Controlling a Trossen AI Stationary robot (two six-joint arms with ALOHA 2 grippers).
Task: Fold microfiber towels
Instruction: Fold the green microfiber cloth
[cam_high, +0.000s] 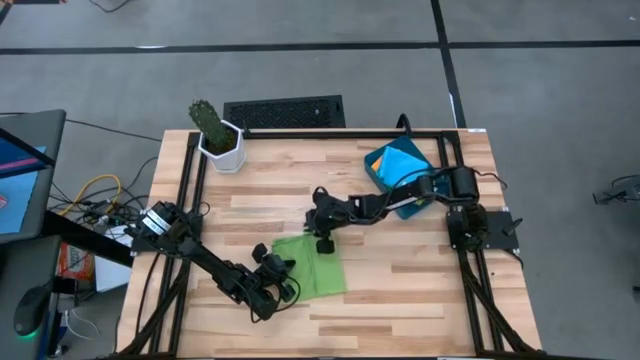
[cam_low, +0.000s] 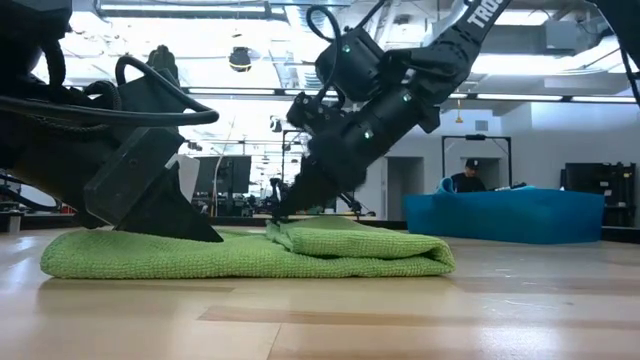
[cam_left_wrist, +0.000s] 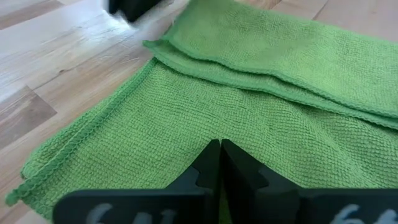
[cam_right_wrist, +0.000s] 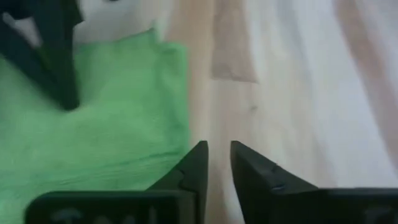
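Your left gripper (cam_left_wrist: 219, 163) has its jaws clenched, pressing down on the left part of the green towel (cam_high: 312, 264), which lies folded near the table (cam_high: 420, 280) front edge. Your right gripper (cam_right_wrist: 216, 163) stands slightly released above the towel's far edge, holding nothing.
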